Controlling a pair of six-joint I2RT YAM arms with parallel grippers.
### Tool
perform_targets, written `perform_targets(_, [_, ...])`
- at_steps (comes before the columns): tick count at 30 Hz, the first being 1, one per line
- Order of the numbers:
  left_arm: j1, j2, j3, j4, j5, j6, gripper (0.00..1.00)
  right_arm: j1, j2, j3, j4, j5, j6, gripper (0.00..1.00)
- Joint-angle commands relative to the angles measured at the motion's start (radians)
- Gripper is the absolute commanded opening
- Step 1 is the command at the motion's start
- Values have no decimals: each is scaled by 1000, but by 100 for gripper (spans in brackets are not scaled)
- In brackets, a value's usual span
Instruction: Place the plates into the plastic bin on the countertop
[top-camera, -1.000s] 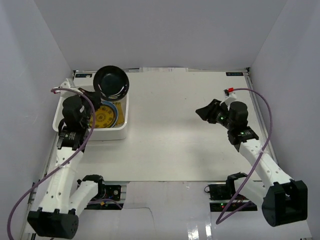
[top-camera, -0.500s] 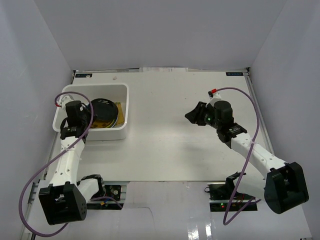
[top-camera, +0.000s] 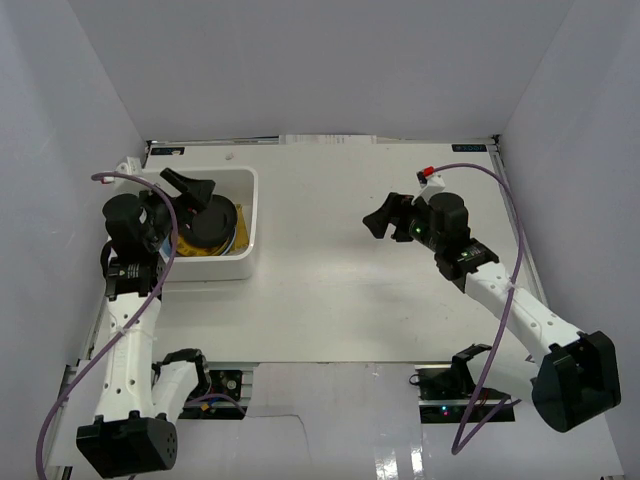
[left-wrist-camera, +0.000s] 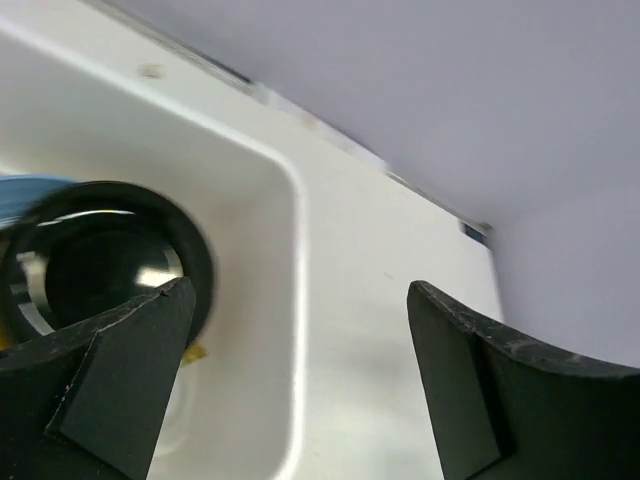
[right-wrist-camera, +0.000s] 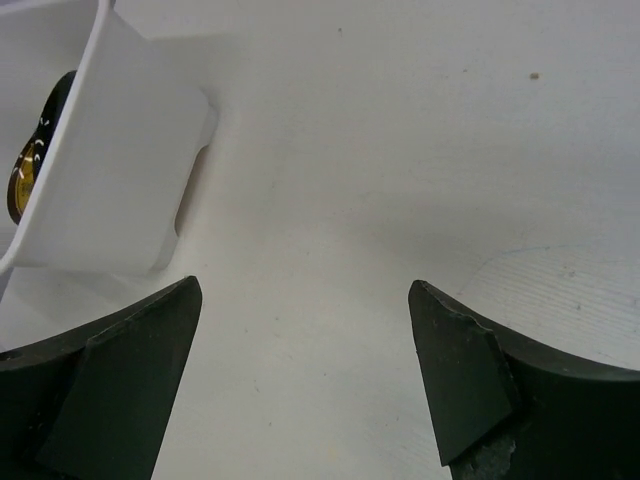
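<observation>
The white plastic bin (top-camera: 250, 215) stands at the left of the countertop (top-camera: 340, 290). Inside it a glossy black plate (top-camera: 210, 222) lies on top of a yellow plate (top-camera: 188, 247), with a blue rim showing beside them. My left gripper (top-camera: 190, 188) hangs open above the bin's back half, holding nothing. In the left wrist view the black plate (left-wrist-camera: 100, 260) lies above the left finger, and the bin's rim (left-wrist-camera: 295, 300) runs between the jaws of the left gripper (left-wrist-camera: 300, 340). My right gripper (top-camera: 385, 215) is open and empty over the bare table, facing the bin (right-wrist-camera: 110, 170).
Light grey walls close in the table on three sides. The bin sits against the left wall. A purple cable loops off each arm. Both arm bases stand at the near edge.
The left gripper lowered the black plate into the bin, let it go, opened wide and lifted off it. The right gripper opened wider and shifted slightly left.
</observation>
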Motion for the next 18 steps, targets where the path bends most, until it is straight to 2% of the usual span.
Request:
perform_targets(1, [-38, -22, 30, 138, 375, -19, 98, 4, -85, 117, -39, 63, -86, 90])
perform_targets(5, [-89, -16, 94, 200, 533, -20, 98, 5, -253, 178, -118, 176, -149, 90])
perform_targets(8, [-112, -21, 143, 217, 608, -16, 98, 4, -393, 180, -103, 267, -159, 90])
perform_targets(14, [-169, -38, 151, 215, 633, 19, 98, 4, -551, 125, -61, 381, -178, 90])
perform_targets(18, [-175, -41, 147, 206, 613, 29, 98, 5, -550, 108, -72, 376, -181, 90])
